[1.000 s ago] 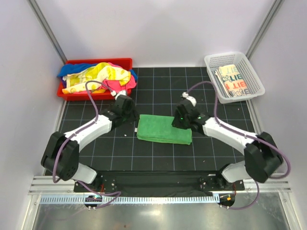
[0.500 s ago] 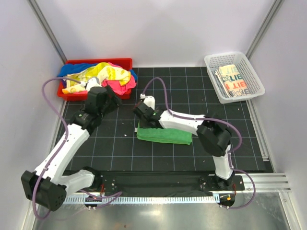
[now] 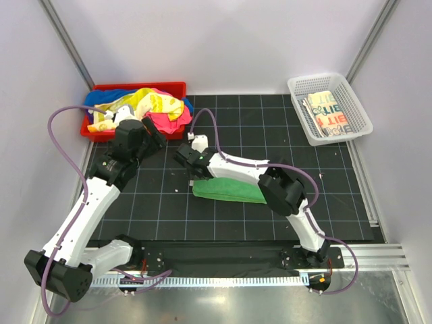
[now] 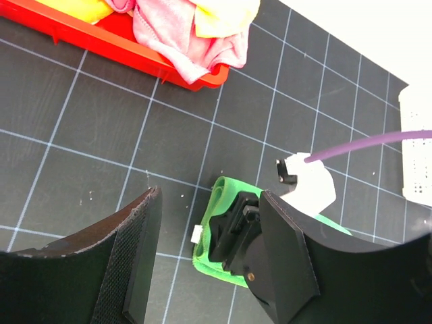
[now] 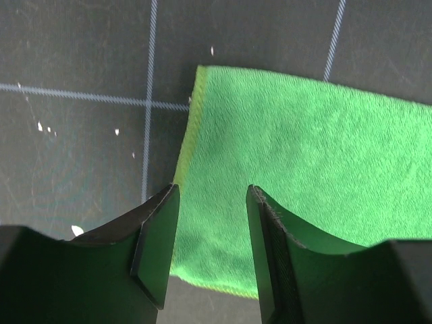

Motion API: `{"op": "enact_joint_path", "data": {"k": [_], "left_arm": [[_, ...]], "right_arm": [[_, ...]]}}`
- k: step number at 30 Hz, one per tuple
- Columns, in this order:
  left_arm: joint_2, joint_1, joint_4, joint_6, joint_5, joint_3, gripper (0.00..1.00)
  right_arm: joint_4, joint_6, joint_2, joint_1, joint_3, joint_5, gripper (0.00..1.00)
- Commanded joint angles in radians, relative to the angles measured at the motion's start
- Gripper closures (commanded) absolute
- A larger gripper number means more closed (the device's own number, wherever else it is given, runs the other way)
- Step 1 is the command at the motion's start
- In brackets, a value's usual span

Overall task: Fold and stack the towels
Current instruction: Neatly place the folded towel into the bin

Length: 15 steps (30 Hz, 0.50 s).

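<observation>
Your right fingers (image 3: pixel 183 157) have swung left over the one green towel (image 3: pixel 233 191) mid-surface, narrowly parted and empty, your left fingers (image 3: pixel 150 137) gape wide beside the far-left red tray (image 3: pixel 135 87) of heaped towels (image 3: pixel 152 104), and one printed towel (image 3: pixel 327 115) lies in the far-right basket (image 3: pixel 297 101).

Red tray (image 3: pixel 172 86) far left — white basket (image 3: pixel 297 108) far right.

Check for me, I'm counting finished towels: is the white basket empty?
No, a folded cream towel with printed letters lies inside the white mesh basket.
</observation>
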Motion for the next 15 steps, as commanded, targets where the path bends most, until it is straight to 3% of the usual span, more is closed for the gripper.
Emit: {"op": "enact_joint_path", "data": {"k": [1, 15], "left_arm": [[-0.022, 0.01, -0.009, 0.031, 0.001, 0.038, 0.37], [-0.004, 0.013, 0.008, 0.036, 0.03, 0.025, 0.37]], "right_arm": [[-0.067, 0.009, 0.041, 0.01, 0.093, 0.058, 0.48], [-0.093, 0.001, 0.122, 0.015, 0.155, 0.055, 0.45]]}}
